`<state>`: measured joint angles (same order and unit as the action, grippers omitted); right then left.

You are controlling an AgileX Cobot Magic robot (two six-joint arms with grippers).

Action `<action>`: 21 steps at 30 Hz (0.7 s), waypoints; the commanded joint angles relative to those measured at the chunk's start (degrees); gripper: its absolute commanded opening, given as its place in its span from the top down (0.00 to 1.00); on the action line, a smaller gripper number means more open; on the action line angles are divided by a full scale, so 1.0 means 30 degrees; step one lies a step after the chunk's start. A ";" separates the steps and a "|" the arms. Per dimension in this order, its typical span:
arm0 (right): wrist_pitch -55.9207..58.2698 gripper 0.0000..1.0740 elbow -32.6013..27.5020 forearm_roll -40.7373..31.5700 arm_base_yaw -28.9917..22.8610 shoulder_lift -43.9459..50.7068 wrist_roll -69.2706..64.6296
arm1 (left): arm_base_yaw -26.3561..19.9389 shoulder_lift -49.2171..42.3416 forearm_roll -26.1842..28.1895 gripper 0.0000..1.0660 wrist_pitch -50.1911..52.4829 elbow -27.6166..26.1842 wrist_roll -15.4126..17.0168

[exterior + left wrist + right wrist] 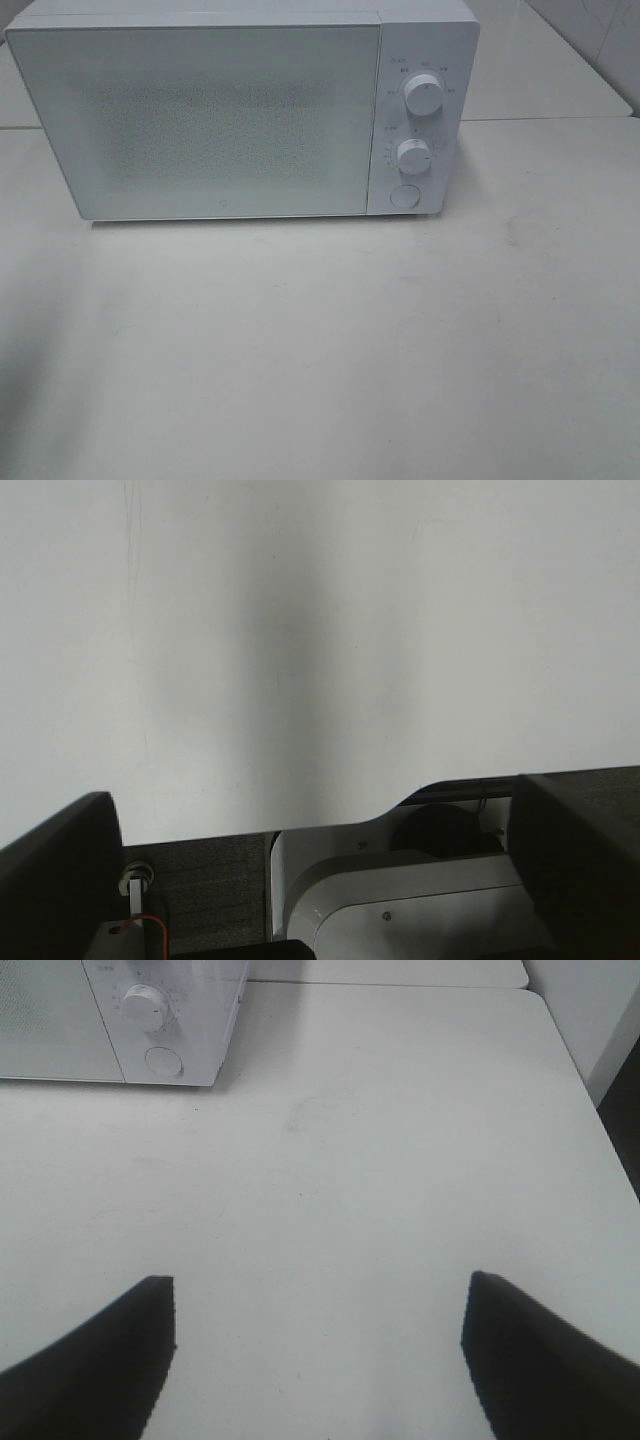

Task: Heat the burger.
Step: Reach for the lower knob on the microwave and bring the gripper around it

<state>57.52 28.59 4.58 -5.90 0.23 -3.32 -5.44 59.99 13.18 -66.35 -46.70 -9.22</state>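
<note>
The burger is out of view in all three views. A white microwave [200, 120] stands at the back of the table with its frosted door shut. In the right wrist view the microwave [150, 1020] sits far ahead, and my right gripper [318, 1330] hangs open over bare tabletop with nothing between its dark fingers [100, 1370]. My left gripper [320, 855] is open too, its fingers [60, 865] spread wide and empty over a white surface. Neither gripper appears in the exterior high view.
The microwave's right panel has two round knobs [424, 97] [412, 157] and a round button [404, 196]. A white table [320, 350] spreads in front of it. A white arm base [400, 900] and dark floor [210, 890] show in the left wrist view.
</note>
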 commanded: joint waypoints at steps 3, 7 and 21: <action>-0.0115 0.29 -0.0019 -0.0038 0.0153 0.0516 -0.0153 | -0.0057 -0.2540 -0.0134 0.06 0.0420 0.1662 0.0172; -0.0115 0.29 -0.0019 -0.0038 0.0153 0.0516 -0.0153 | -0.0057 -0.4985 -0.0134 0.06 0.0573 0.2712 0.0172; -0.0115 0.29 -0.0019 -0.0038 0.0153 0.0516 -0.0153 | -0.0057 -1.1994 -0.0668 0.07 0.1490 0.5596 0.0115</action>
<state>57.52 28.59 4.58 -5.90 0.23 -3.32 -5.44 24.41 11.46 -62.11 -30.19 -9.28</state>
